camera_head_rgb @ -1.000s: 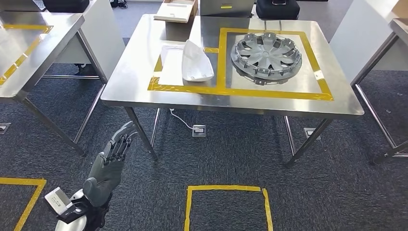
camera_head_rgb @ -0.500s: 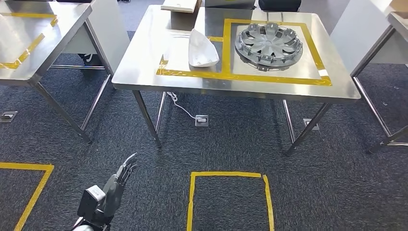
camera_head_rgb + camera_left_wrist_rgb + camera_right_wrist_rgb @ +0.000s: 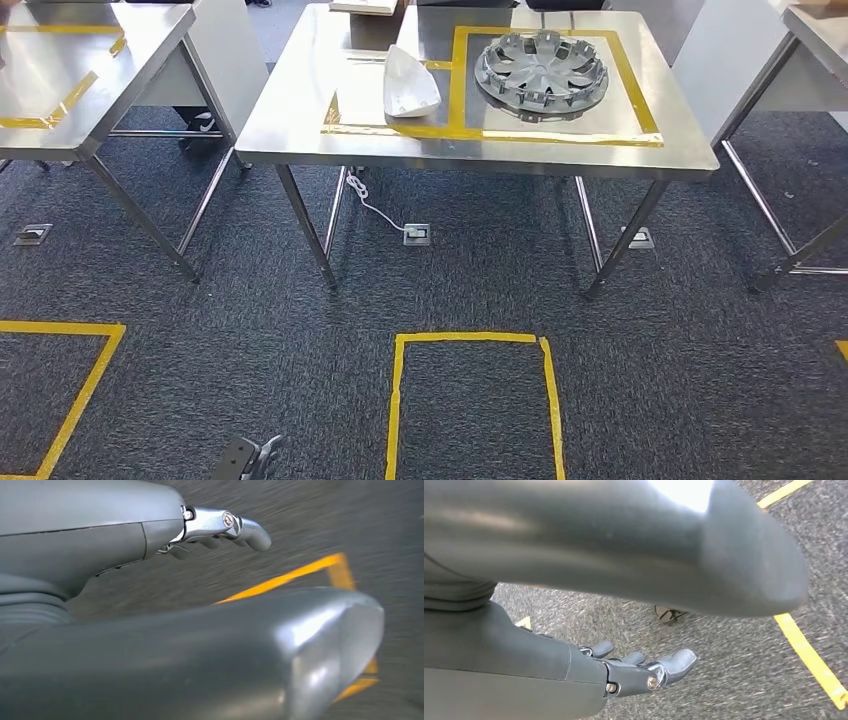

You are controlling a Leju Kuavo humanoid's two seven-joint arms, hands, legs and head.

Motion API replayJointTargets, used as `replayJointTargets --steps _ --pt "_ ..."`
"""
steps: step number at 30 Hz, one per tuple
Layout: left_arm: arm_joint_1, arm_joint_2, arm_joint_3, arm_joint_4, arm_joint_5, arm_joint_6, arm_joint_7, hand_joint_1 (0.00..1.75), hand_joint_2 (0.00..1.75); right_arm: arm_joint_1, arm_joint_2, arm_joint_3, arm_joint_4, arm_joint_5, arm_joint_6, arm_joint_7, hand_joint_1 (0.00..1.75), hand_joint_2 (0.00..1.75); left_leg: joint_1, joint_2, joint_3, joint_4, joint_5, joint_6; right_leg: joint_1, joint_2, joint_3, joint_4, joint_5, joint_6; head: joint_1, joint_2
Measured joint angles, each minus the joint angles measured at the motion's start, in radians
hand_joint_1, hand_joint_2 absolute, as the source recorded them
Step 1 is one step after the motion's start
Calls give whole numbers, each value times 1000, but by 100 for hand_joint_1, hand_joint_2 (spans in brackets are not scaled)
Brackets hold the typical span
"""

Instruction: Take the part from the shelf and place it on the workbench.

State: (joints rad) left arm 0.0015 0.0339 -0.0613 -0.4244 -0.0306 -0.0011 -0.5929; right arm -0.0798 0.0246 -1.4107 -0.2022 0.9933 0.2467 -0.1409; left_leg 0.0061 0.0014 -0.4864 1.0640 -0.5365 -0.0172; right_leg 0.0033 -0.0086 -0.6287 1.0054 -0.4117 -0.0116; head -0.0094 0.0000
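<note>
Although no shelf appeared in the head view, two candidate parts lay on the steel workbench (image 3: 300, 110), inside its yellow-taped bays. Leftmost was the white moulded shell (image 3: 408, 83), judged light, thin-walled, fairly stiff and smooth, so likely to slip; a hold across its narrow edges would suit it. Just beside it, in the right bay, lay the grey wheel cover (image 3: 541, 70), judged rigid plastic, light for its width, with clips and spokes that could snap; it would best be gripped at the rim rather than by a spoke. Which of them was the task's part could not be told.

At the lower edge of the head view, the left hand (image 3: 248, 459) hung low over the carpet. Its wrist view showed the fingers (image 3: 247, 530) extended and holding nothing. The right hand (image 3: 634, 672) likewise had its fingers spread loosely, empty, above the carpet and a yellow floor line (image 3: 811, 660).

Compared with one second before, the whole scene had shifted, so the camera had moved; the workbench sat higher in frame, and the left hand had dropped nearly out of it.
</note>
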Motion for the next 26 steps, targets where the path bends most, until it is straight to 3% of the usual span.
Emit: replayJointTargets --steps 1,2,4,5,6,8,9,10,11,13,14,16,17,18,20,22,24,26 --pt "-4 0 0 34 0 0 29 0 0 0 0 0 0 1 2 0 0 0 -3 -1 32 -52 -17 5 0 -1 -3 2 8 6 0 0" --pt "-6 0 0 66 0 0 68 0 0 0 0 0 0 3 4 2 0 0 -6 -1 42 -76 -24 11 -1 -1 -4 1 17 12 0 0" --pt "-8 -4 1 119 2 -1 148 0 0 1 0 0 0 6 8 4 0 0 -8 2 26 -77 -8 28 -4 2 -10 1 25 25 -1 0" --pt "-9 -6 3 140 4 -3 190 0 0 2 0 0 0 8 9 6 0 0 -7 4 14 -78 4 37 -6 4 -19 15 4 32 0 0" --pt "-10 -8 6 156 7 -5 223 0 0 4 1 0 0 10 9 7 0 0 -5 6 -1 -80 18 45 -7 7 -31 47 -37 38 2 0" --pt "-11 -11 15 179 18 -10 289 0 0 5 2 0 0 12 10 10 0 0 -5 7 -34 -78 45 52 -11 8 -60 164 -150 48 8 0" --pt "-11 -13 19 189 23 -11 319 0 0 5 3 0 0 14 10 11 0 0 -6 7 -52 -77 56 52 -11 8 -68 226 -184 51 10 0" --pt "-11 -15 24 198 28 -11 344 0 0 5 3 0 0 16 11 12 0 0 -6 8 -69 -75 68 52 -12 8 -67 270 -191 53 10 0" --pt "-12 -17 29 205 33 -12 362 0 0 5 3 0 0 18 11 13 0 0 -6 8 -86 -71 78 50 -12 8 -52 286 -173 54 10 0" --pt "-12 -21 38 214 39 -12 384 0 0 5 3 0 0 21 12 15 0 0 -6 9 -119 -58 96 45 -11 8 22 227 -109 50 11 0" --pt "-13 -23 41 217 42 -11 390 0 0 5 3 0 0 21 13 16 0 0 -6 9 -132 -51 103 42 -10 8 79 159 -107 45 12 0" --pt "-14 -25 46 222 43 -10 398 0 0 3 3 0 0 24 15 17 0 0 -7 8 -143 -40 115 31 -6 8 170 33 -142 31 12 0" --pt "-16 -26 48 223 43 -10 401 0 44 2 3 0 0 26 19 19 0 0 -7 8 -143 -39 121 25 -3 8 191 -4 -163 23 12 0" --pt "-18 -26 51 225 45 -10 404 0 87 2 3 0 0 28 24 20 0 0 -6 8 -142 -41 128 19 -1 7 194 -15 -166 16 13 0" --pt "-21 -25 59 228 49 -10 409 0 175 4 6 0 1 34 44 25 0 0 -4 8 -148 -37 127 6 -2 4 182 -17 -150 1 14 0" --pt "-20 -26 65 231 51 -12 411 0 175 6 9 1 1 44 64 47 0 0 -2 6 -174 26 64 -4 -6 1 165 -21 -130 -10 9 0" --pt "-21 -27 66 233 49 -16 405 0 175 8 11 3 2 54 73 84 0 87 1 5 -211 152 -24 -12 -7 -1 145 -20 -114 -14 3 0" --pt "-21 -27 67 234 47 -19 400 0 175 10 15 3 2 60 75 110 0 175 2 5 -226 230 -53 -17 -6 -2 130 -18 -104 -14 2 0"
